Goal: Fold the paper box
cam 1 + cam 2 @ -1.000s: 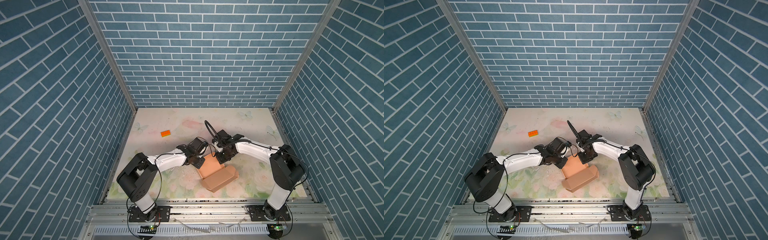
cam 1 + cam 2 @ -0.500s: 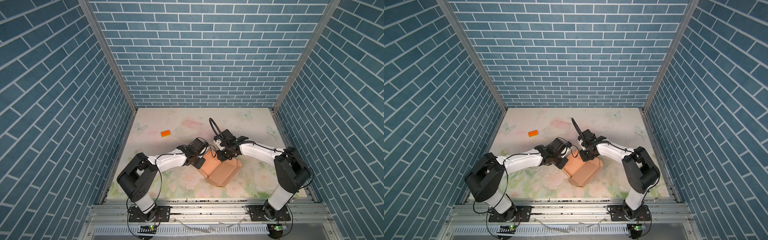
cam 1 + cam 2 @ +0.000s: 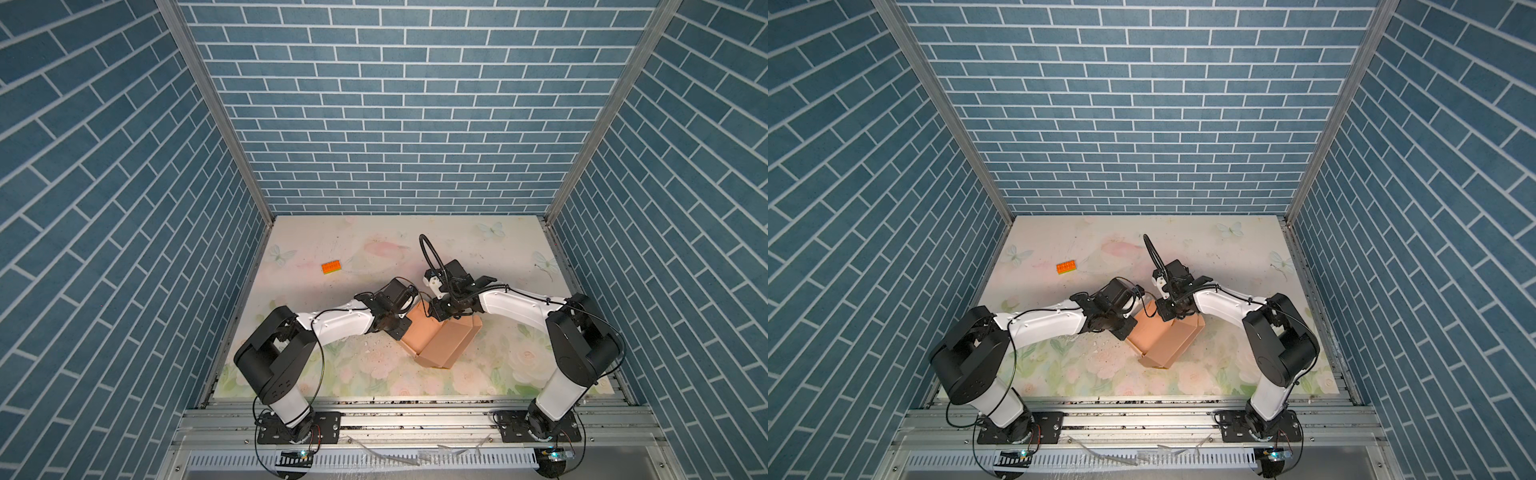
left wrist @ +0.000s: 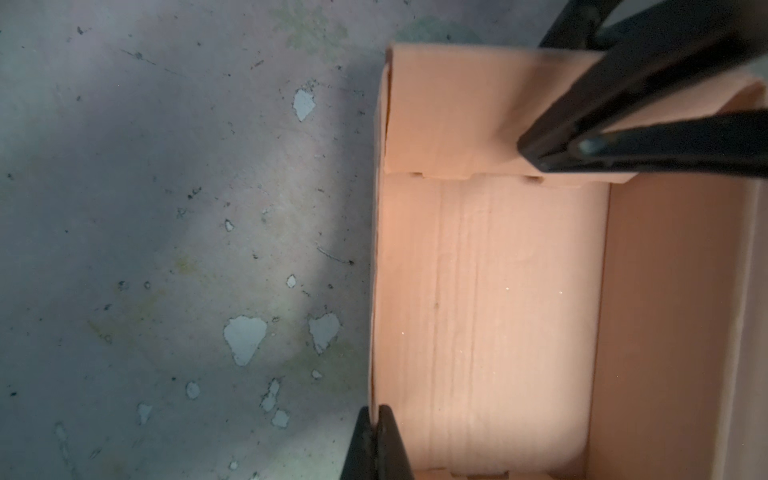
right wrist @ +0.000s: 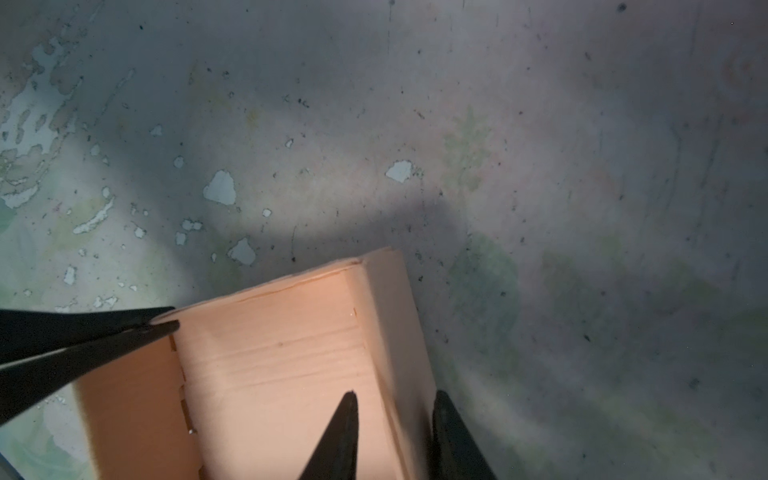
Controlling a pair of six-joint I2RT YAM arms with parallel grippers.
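Nothing legible in any view: no readable text, labels, brands, numbers or signs.

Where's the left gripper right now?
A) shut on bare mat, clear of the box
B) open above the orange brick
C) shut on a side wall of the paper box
C: in the left wrist view the left gripper pinches the thin edge of a wall of the paper box, with its fingers closed on it.
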